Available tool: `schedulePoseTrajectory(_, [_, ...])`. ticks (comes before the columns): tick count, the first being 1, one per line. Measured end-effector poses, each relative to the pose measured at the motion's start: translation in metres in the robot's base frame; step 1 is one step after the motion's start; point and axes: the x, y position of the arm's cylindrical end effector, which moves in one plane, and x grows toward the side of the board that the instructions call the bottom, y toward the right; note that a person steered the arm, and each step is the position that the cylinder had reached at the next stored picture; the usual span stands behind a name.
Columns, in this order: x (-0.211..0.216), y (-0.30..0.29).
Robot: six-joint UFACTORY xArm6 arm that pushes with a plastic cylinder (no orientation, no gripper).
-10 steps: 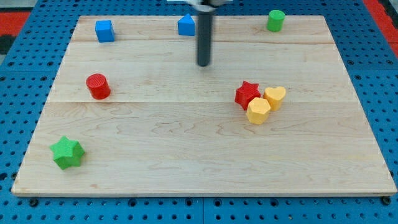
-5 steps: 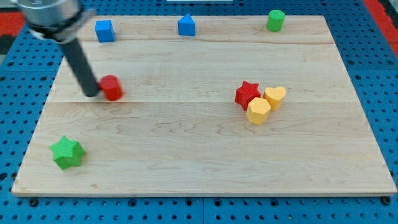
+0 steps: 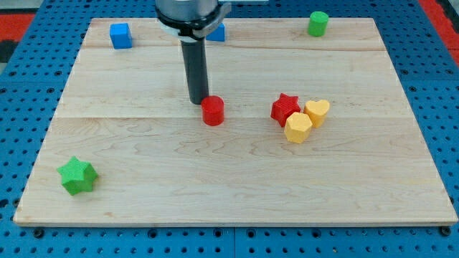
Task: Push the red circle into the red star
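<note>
The red circle [image 3: 212,111] stands near the middle of the wooden board, a clear gap left of the red star [image 3: 285,108]. My tip [image 3: 197,101] sits just at the circle's upper left, touching or almost touching it. The rod rises from there toward the view's top. The red star touches a yellow hexagon [image 3: 297,127] and a yellow heart [image 3: 317,112] on its right side.
A blue cube [image 3: 120,35] lies at the top left. A blue block [image 3: 217,32] is partly hidden behind the rod at the top. A green cylinder [image 3: 318,23] stands at the top right. A green star [image 3: 77,175] lies at the bottom left.
The red circle has slid right from the board's left side to near the middle. My tip moved from the middle to the circle's left, then followed it right.
</note>
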Motion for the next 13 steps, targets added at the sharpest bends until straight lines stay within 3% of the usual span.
schedulePoseTrajectory(2, [0.001,-0.021])
schedulePoseTrajectory(5, [0.003,0.024])
schedulePoseTrajectory(8, [0.026,-0.01])
schedulePoseTrajectory(11, [0.038,0.085])
schedulePoseTrajectory(13, [0.03,0.082])
